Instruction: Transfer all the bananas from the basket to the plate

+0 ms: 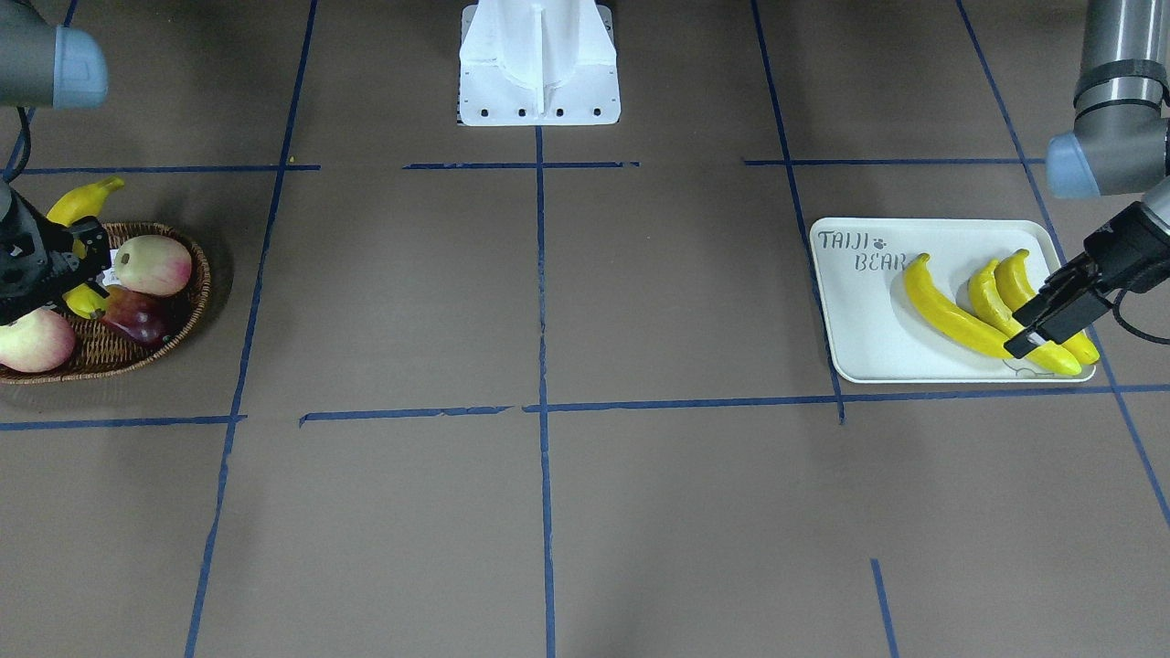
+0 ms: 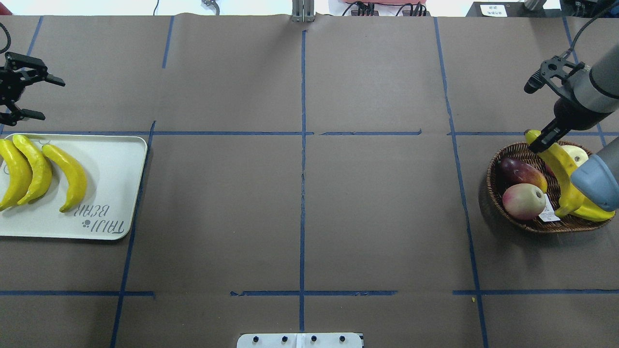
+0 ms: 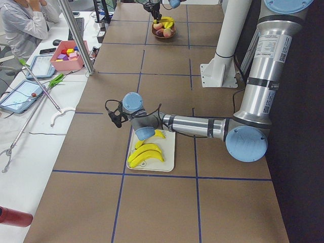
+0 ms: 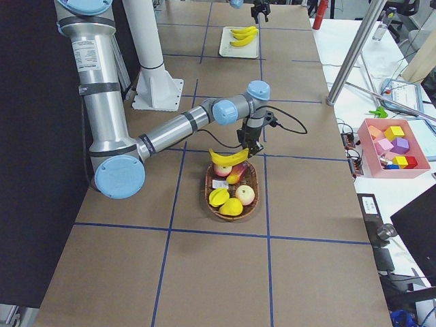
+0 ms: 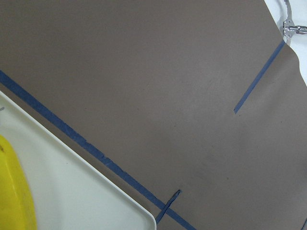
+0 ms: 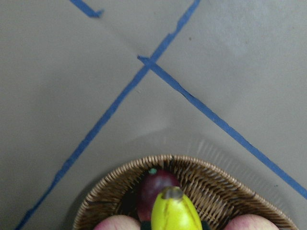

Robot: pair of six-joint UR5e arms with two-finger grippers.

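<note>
Fourth banana (image 2: 556,162) at basket (image 2: 489,186), right end of table, lifted well above the rim. Right gripper (image 2: 540,142) narrow, pinching it near far tip. Long axis diagonal in overhead view. Plate (image 2: 113,159) well apart at left end, three bananas (image 2: 67,176) lying on it. Left gripper (image 2: 52,99) nearer plate, just beyond its far edge, spread wide, empty. Right arm reaches out low, wrist pointing down. Likely next: long carry leftward or hand-over.

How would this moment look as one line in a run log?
right gripper: shut on fourth banana, at basket | left gripper: open | plate: three bananas
</note>
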